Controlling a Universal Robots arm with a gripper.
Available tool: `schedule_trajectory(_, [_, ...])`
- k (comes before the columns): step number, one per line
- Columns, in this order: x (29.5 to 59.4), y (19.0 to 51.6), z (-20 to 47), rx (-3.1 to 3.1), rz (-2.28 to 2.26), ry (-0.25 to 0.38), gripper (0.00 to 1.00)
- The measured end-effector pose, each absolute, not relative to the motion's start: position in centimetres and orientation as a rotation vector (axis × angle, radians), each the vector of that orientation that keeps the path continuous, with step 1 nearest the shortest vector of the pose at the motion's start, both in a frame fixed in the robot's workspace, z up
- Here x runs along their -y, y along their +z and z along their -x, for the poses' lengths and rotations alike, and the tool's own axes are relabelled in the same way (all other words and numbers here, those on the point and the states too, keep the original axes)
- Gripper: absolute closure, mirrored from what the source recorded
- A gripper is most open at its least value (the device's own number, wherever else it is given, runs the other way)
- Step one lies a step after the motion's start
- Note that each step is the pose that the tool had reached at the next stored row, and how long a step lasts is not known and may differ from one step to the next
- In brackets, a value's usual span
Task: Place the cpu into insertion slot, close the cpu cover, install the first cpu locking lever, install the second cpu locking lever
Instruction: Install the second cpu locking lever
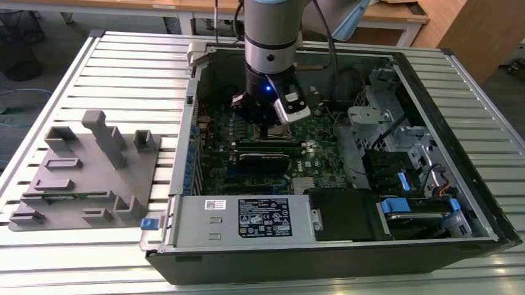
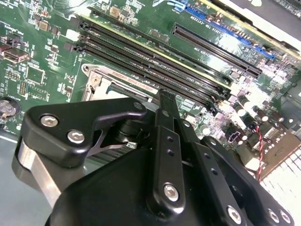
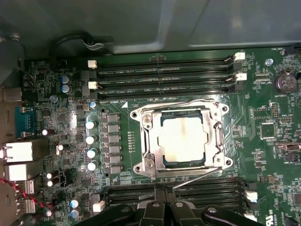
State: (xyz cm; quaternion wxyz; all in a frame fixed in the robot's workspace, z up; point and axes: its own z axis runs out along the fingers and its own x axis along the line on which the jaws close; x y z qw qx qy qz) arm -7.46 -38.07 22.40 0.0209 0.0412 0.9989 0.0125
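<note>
One lever [image 3: 197,177] raised beside covered cpu [image 3: 182,140]; hand [image 3: 163,200] poised near it, fingers drawn together, empty; calls for hooking down.

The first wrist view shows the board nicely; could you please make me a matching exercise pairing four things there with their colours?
Things:
1. chip
2. memory slots
3. circuit board
4. twisted wire

Colours:
A. green
B. red and black
C. pale silver
D. black

Pairs: 1-C, 2-D, 3-A, 4-B.
</note>
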Motion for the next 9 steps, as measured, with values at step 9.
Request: schedule_trajectory(9, [38.07, 21.48, 7.9, -3.097, -0.128, 0.039, 0.89])
